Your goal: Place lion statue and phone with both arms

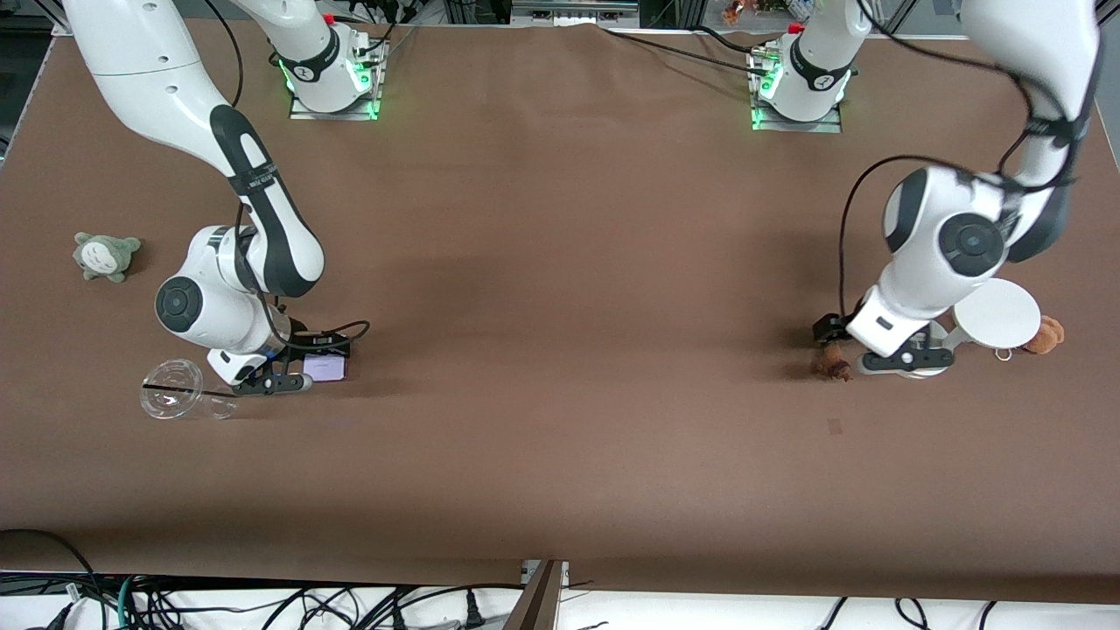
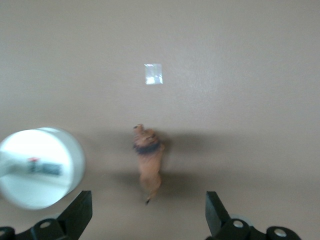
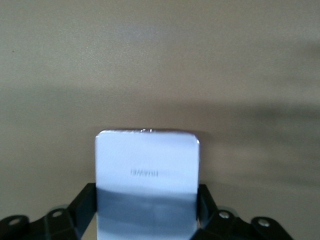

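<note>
We judge both placements nearly done. The lion statue [image 2: 148, 162] lies free on the worktop [image 1: 560, 350] just beside the white round stand [image 1: 993, 317], the left pincer [image 2: 148, 212] spread wide above it. The phone [image 3: 146, 172] lies between the right pincer's [image 1: 293, 372] fingers; we cannot tell whether they have let go. It sits near the clear cup [image 1: 172, 389]. Retreat remains; open worktop toward the middle.

The brown cloth-covered table [image 1: 560, 289] carries a grey-green plush toy [image 1: 106, 255], a clear plastic cup [image 1: 172, 389] on its side and a flat pale lavender phone [image 1: 325, 367] toward the right arm's end, and a reddish-brown lion statue [image 1: 832, 364], a white round-based stand [image 1: 996, 317] and an orange-brown plush toy [image 1: 1045, 335] toward the left arm's end.
</note>
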{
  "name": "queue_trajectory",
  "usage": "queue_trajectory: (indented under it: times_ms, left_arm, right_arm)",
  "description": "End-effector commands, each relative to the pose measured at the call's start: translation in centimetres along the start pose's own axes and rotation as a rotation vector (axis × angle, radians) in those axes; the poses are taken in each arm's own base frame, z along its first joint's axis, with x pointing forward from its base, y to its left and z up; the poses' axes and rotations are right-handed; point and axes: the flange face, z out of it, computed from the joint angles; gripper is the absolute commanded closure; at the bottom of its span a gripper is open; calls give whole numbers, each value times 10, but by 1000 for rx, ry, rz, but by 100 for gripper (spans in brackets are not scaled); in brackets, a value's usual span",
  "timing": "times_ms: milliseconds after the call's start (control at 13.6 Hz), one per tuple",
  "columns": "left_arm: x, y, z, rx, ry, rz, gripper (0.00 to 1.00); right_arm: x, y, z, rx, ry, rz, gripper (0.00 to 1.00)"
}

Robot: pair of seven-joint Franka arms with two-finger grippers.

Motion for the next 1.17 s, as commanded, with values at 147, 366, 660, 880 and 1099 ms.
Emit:
queue_trajectory:
  times_ms: [147, 366, 660, 880, 1099]
  left_arm:
    - [4, -21, -117, -48, -60, -82, 0]
    - [3, -40, -188, -35, -116, -104, 0]
    - [-13, -64, -238, -34, -124, -58, 0]
    - [-11, -63, -232, -88, -140, -66, 0]
    - [-8, -62, -228, -88, -146, -67, 0]
  right_arm:
    - [-4, 16, -18, 19, 27, -45, 0]
    - [2, 22, -34, 22, 25, -64, 0]
    - [8, 21, -101, 64, -47, -71, 0]
    - [-19, 4, -191, 64, 14, -95, 0]
    - [-59, -6, -286, -54, -17, -81, 0]
